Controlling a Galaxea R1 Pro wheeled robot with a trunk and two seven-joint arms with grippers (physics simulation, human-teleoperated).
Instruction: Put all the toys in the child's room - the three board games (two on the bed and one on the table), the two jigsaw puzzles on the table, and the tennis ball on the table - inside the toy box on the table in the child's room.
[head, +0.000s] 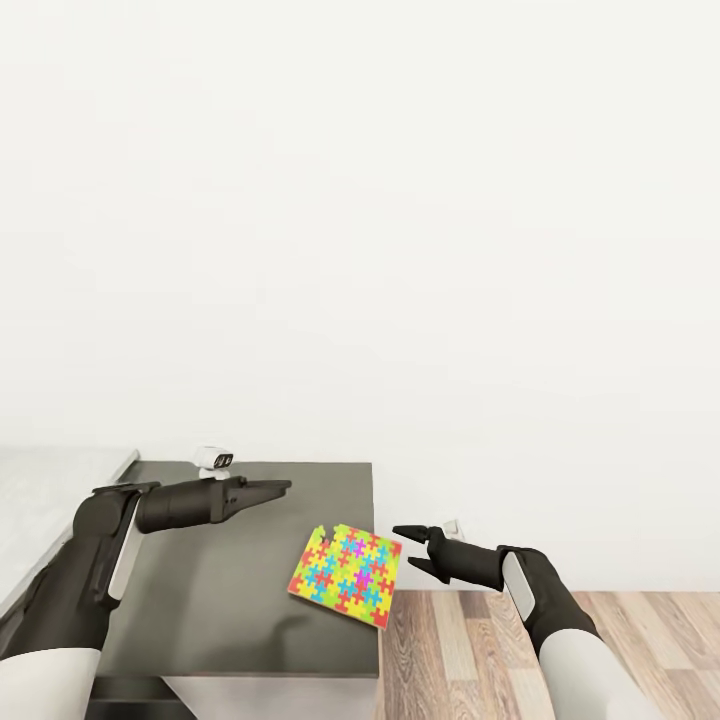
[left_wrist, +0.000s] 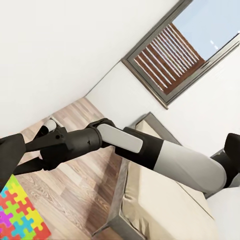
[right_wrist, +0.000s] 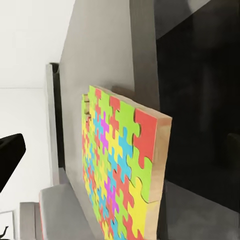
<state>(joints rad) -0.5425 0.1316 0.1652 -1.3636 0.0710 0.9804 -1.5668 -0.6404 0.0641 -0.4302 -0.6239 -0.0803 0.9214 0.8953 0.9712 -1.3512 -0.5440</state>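
A brightly coloured jigsaw puzzle (head: 345, 576) lies flat on the dark table (head: 220, 590), its right side hanging over the table's right edge. My right gripper (head: 408, 546) hovers open just right of the puzzle, beyond the table edge, fingers pointing at it. The right wrist view shows the puzzle (right_wrist: 120, 170) close, with its thick cardboard edge facing the camera. My left gripper (head: 280, 487) hangs open above the table's middle, left of the puzzle and holding nothing. A corner of the puzzle (left_wrist: 20, 215) also appears in the left wrist view. The toy box, board games and ball are out of view.
A small white device (head: 213, 459) stands at the table's back edge against the white wall. A pale grey surface (head: 50, 490) adjoins the table on the left. Wooden floor (head: 560, 640) lies to the right. A bed (left_wrist: 165, 200) and a slatted window (left_wrist: 170, 55) appear behind my right arm (left_wrist: 125, 142).
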